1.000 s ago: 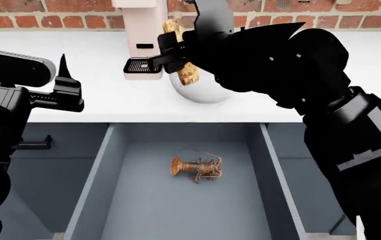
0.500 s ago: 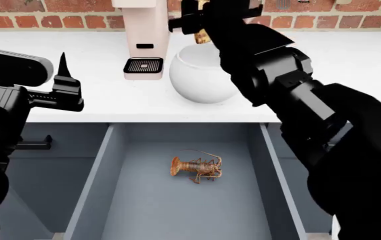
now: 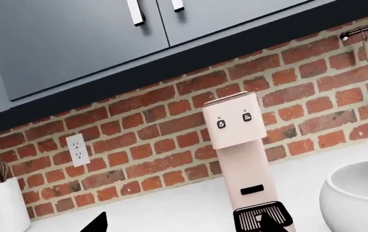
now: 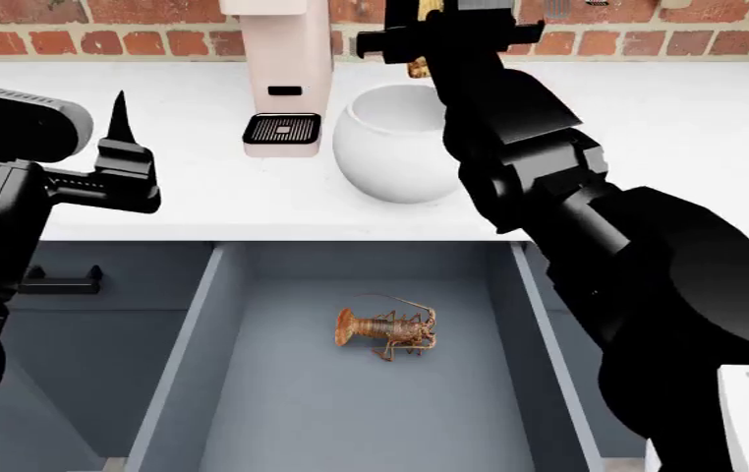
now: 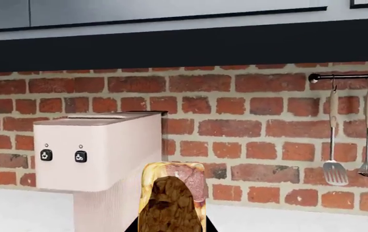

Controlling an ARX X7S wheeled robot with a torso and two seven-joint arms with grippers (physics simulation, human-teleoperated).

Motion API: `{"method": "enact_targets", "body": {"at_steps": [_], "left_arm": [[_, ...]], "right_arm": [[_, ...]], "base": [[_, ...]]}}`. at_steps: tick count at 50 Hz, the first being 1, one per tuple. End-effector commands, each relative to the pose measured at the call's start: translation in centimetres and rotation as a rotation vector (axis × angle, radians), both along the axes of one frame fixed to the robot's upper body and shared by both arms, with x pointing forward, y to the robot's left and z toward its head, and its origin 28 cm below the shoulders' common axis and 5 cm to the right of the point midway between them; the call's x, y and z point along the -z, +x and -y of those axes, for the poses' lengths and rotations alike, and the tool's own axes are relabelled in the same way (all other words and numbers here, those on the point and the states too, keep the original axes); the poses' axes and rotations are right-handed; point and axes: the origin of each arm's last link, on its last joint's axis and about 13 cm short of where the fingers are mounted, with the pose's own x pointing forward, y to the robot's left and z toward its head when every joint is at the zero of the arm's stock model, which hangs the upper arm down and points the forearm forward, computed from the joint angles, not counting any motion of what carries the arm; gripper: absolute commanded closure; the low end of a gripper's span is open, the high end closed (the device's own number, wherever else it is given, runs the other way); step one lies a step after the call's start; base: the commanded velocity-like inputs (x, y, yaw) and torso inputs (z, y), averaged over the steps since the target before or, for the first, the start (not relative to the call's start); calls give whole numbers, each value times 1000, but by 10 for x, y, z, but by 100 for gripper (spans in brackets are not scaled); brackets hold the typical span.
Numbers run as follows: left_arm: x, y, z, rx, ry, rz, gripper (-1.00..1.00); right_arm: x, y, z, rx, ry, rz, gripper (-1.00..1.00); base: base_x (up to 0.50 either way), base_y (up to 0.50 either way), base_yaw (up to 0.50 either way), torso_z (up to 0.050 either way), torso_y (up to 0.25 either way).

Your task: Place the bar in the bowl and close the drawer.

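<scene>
Bar (image 5: pixel 171 200) in R fingers (image 4: pixel 417 44)

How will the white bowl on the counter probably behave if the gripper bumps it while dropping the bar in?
The bowl looks globe-shaped, so it may rock or roll a little if nudged on its side. Its glossy surface suggests it would be slippery to grasp. It appears large and thick-walled, so probably heavy enough not to slide far when the bar lands inside.
</scene>
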Motion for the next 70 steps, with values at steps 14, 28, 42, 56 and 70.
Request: {"method": "enact_targets", "body": {"at_steps": [14,28,42,56,70], "left_arm": [[-5,-2,3,35,20,14,-100],[-3,-1,2,26,9,12,-100],[-3,-1,1,19,-6,9,-100],[-2,1,2,12,-8,4,-100],[0,1,2,21,-15,9,-100]], "right_arm": [[1,1,1,4,-15,40,100],[-2,0,1,-7,-37,57,100],[-3,0,0,-8,-44,46,-100],[-1,0,-1,-12,-37,30,-100],[-2,0,-1,-7,-31,34,-100]], "base": [[0,0,0,0,-157],[-1,0,0,0,-142],[0,0,0,0,0],[0,0,0,0,0],[0,0,0,0,36]]}}
